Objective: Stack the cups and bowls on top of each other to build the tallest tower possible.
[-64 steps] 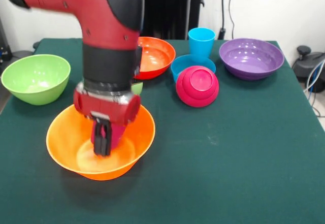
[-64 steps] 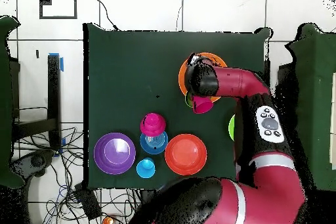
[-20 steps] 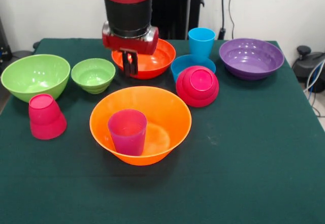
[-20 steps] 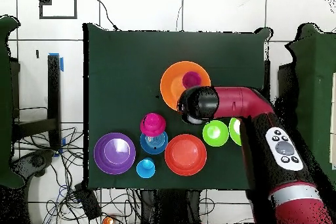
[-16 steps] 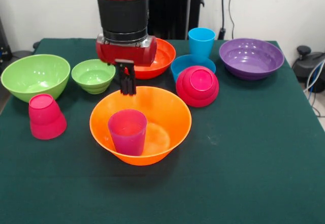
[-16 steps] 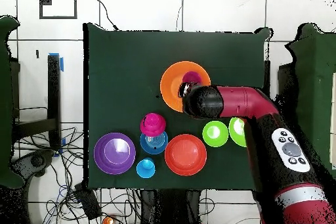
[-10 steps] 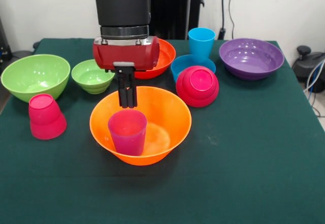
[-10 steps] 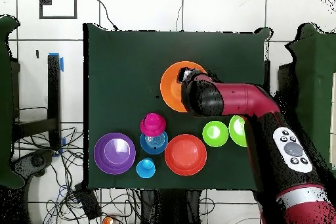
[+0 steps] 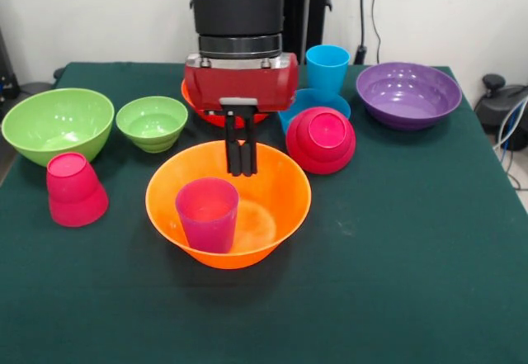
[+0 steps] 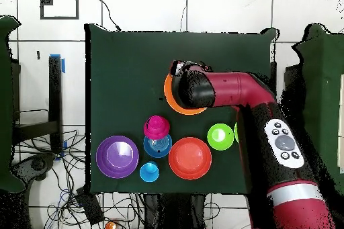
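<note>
The claw (image 9: pixel 242 170), closed and empty, hangs over the orange bowl (image 9: pixel 280 184) amid three cups and seven bowls.

cup (image 9: pixel 207 213) upright inside large bowl (image 9: pixel 285 207), end effector (image 9: pixel 242 168) above bowl

Bright, even room light, both views sharp.
Soft shadows pool under the large orange bowl (image 9: pixel 228 203) on the green table (image 9: pixel 396 240); gloss highlights glint inside the purple bowl (image 9: pixel 408 93); no motion blur anywhere.
</note>
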Motion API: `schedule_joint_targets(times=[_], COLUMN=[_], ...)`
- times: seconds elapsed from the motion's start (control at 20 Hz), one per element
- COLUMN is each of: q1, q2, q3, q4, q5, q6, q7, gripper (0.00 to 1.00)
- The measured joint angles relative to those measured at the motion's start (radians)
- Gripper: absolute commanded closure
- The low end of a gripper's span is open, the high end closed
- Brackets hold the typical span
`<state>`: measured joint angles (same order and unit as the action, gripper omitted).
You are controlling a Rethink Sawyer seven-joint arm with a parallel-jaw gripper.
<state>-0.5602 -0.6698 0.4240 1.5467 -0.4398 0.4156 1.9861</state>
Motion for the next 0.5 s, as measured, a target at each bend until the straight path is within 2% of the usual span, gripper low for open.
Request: schedule_joint_targets(times=[0.5], q1=[0.061], q2=[0.004], q3=[-0.014], q4=[-0.051], q5=[0.025], q6=[0.033], q7=[0.0], gripper=[1.0])
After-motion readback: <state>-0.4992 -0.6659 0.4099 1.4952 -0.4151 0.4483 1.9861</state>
